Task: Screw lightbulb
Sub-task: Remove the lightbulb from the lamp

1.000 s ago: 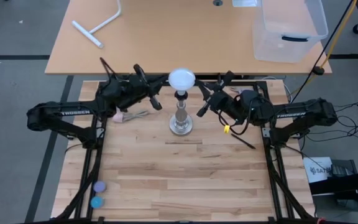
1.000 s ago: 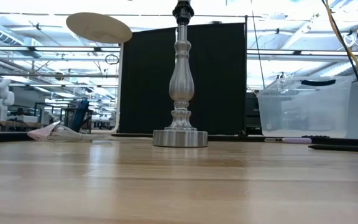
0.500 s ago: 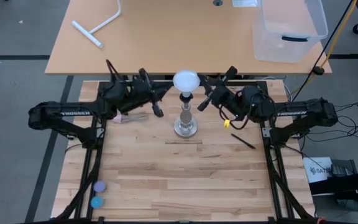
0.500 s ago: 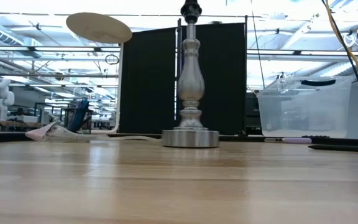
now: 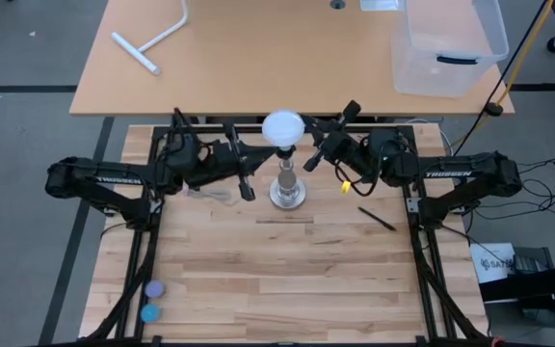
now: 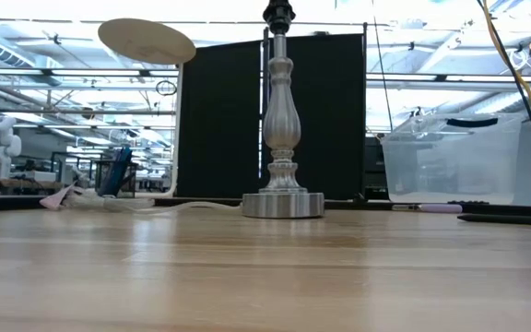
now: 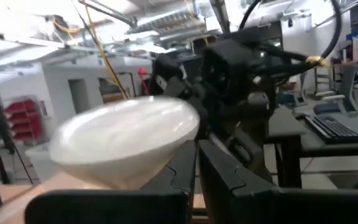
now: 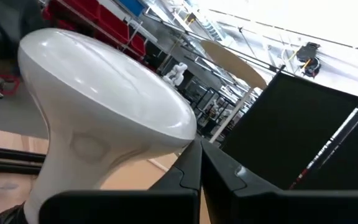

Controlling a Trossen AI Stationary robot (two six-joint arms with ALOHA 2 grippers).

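White and frosted, the lightbulb [image 5: 283,126] sits on top of the metal lamp post [image 5: 285,183], which stands on the wooden table [image 5: 277,280] toward its 12 o'clock edge. From above, the post's black top shows just below the globe. The level view across the table shows the silvery post [image 6: 282,120] and its round base, but cuts off just above the black top; the bulb itself is out of frame there.

The left gripper [image 5: 246,166] hangs at the post's 9 o'clock, close beside it. In its wrist view the two dark fingers [image 7: 185,171] lie pressed together beside the blurred globe [image 7: 124,137]. The right gripper [image 5: 320,152] is at the bulb's 3 o'clock, fingers [image 8: 190,168] likewise closed against each other just beside the bulb [image 8: 101,99], gripping nothing.
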